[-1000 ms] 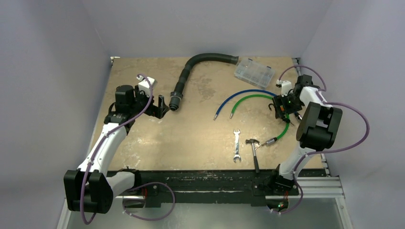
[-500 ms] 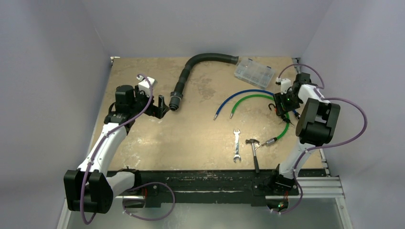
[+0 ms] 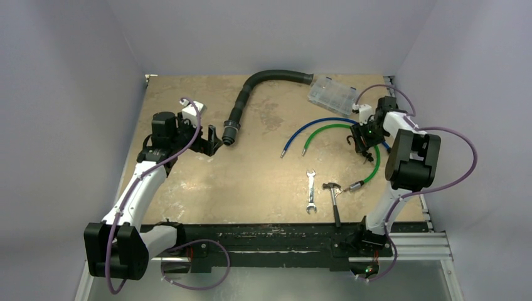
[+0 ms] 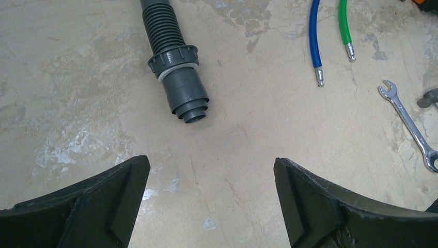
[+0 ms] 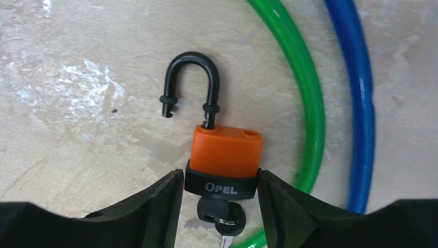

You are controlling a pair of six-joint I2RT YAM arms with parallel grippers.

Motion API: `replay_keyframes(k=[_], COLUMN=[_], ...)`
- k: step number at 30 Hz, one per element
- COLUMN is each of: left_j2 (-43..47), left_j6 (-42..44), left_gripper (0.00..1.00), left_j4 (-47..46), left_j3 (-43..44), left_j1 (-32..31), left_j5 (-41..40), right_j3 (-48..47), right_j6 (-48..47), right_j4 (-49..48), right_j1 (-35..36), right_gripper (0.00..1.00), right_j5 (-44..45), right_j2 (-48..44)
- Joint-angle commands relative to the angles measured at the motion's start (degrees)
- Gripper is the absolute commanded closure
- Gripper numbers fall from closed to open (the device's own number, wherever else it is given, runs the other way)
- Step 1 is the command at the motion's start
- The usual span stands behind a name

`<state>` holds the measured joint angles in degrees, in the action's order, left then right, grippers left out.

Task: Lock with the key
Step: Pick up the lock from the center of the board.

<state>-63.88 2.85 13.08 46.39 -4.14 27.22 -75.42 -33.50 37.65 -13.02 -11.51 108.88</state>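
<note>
Far left: left tool (image 4: 210, 170) spread wide and holding nothing, hovering over bare counter (image 3: 188, 88) just short of the stepped mouth of a grey corrugated hose (image 4: 165, 36). Seemingly on standby, well apart from the lock.

Centre: loose ends of a blue cable (image 3: 320, 122) and a green cable (image 3: 332, 127), then a wrench (image 3: 310, 191) and a hammer (image 3: 334, 200) lying flat nearer the front edge, probably no part of this job. Back right: a clear organiser box (image 3: 334, 95).

Right: orange padlock (image 5: 224, 150) flat on the counter, just beside the bend of the green cable. Right tool (image 5: 219, 178) set narrow against both flanks of its black base, gripping it. Shackle (image 5: 191, 77) raised and unlatched, short leg clear of the body. Key (image 5: 219, 212) seated in the underside, at the mouth of the grip. A hold apparently meant to steady the body for pressing the shackle home and turning the key.

Below it all, a worn tan counter blotched with pale scuffs and scratches. All round, plain lilac-grey walls (image 3: 263, 31), evenly lit.
</note>
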Motion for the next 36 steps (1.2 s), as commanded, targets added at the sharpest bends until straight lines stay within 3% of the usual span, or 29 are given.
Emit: replay_keyframes(k=[1,9,12,18,23,29,36], left_j2=[-0.17,-0.11,-0.15,0.54,-0.05,-0.75,0.12], left_j6=[1.02,0.8,0.58,1.57,2.56,3.93,3.77], left_gripper=[0.0,0.0,0.0,0.0,0.0,0.0,0.02], left_j4=[-1.12,-1.16,-1.23,0.26,3.56,8.35,7.05], left_j3=[0.86,0.89,0.96,2.23,5.77,10.71,11.32], left_j1=[0.45,0.45,0.44,0.45,0.44,0.45,-0.19], left_j5=[1.43,0.93,0.64,1.38,5.92,12.27,29.76], right_j3=[0.94,1.06,1.3,0.8,-1.19,-6.15,-10.69], right_j6=[1.15,2.9,3.47,3.36,1.12,-1.7,-2.11], right_j4=[-2.37,-5.04,-5.76,-3.09,2.31,11.2,16.21], right_j1=[1.69,2.69,3.14,3.82,5.94,12.12,24.72], right_gripper=[0.37,0.34,0.38,0.8,1.0,1.0,1.0], right_j5=[-0.34,0.88,1.3,-2.28,-9.62,-20.16,-30.76], right_j2=[-1.09,0.21,0.62,-2.38,-8.39,-14.64,-18.51])
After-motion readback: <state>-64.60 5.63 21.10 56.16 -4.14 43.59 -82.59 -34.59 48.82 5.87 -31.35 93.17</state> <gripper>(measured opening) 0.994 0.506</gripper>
